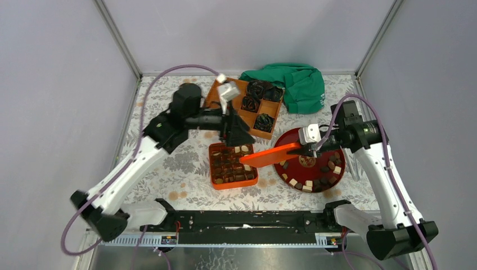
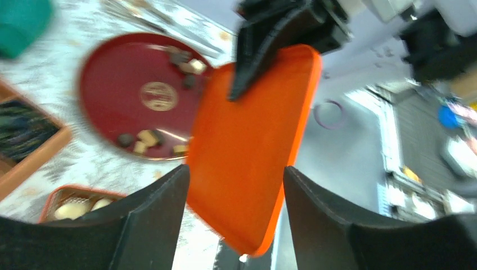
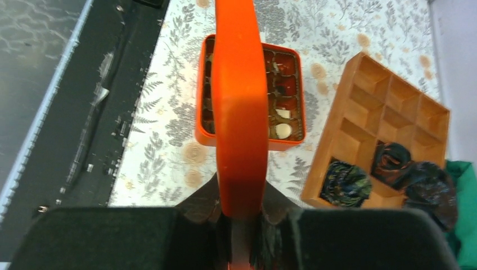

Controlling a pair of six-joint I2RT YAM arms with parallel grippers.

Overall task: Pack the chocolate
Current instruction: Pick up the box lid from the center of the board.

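Black fingers (image 2: 149, 222) of my left pincer (image 2: 235, 177) fill the bottom of the left wrist view, spread wide and gripping nothing. Beyond the gap hangs the orange lid (image 2: 253, 157). Chocolate (image 2: 147, 138) lies scattered on the red plate (image 2: 112, 95) at upper left.

From the right wrist, my right pincer (image 3: 242, 216) is clenched on that lid's edge at bottom centre. Behind it, the orange box (image 3: 199, 101) has more chocolate in its cells.

From above, the tilted lid reaches from over the plate to the box's right edge, near frame centre. Higher in the frame sits a wooden tray (image 1: 214, 94) with black rosettes (image 1: 263, 121).
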